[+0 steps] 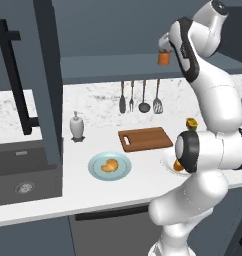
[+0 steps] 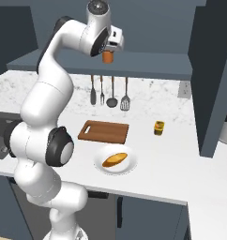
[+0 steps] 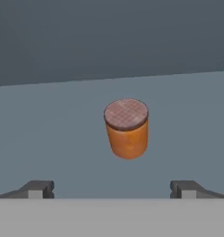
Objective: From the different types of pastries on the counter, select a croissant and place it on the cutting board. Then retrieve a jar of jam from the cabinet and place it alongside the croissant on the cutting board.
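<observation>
Jam jar (image 3: 127, 128) is the current target, yet the board (image 1: 145, 138) is bare and the croissant (image 1: 110, 165) is seen in the middle of the blue plate (image 1: 95, 172), so the first half of the task looks undone.

Cabinet (image 1: 48, 80): door swung open, shelf (image 2: 148, 65) exposed. Jar stands upright on the shelf, at 12 o'clock from the gripper (image 3: 112, 189) in the hand view, well centred between the fingertips (image 3: 37, 189).

Gripper: jaws spread wide, nothing held, apart from the jar.

Judgement for a clean grasp:
- approach should be kept straight along the hand axis, fingers passed either side of the body below the lid
- closing is best delayed until the jar sits fully between the pads
- jar should be lifted slightly before withdrawal, so it isn't dragged on the shelf.
</observation>
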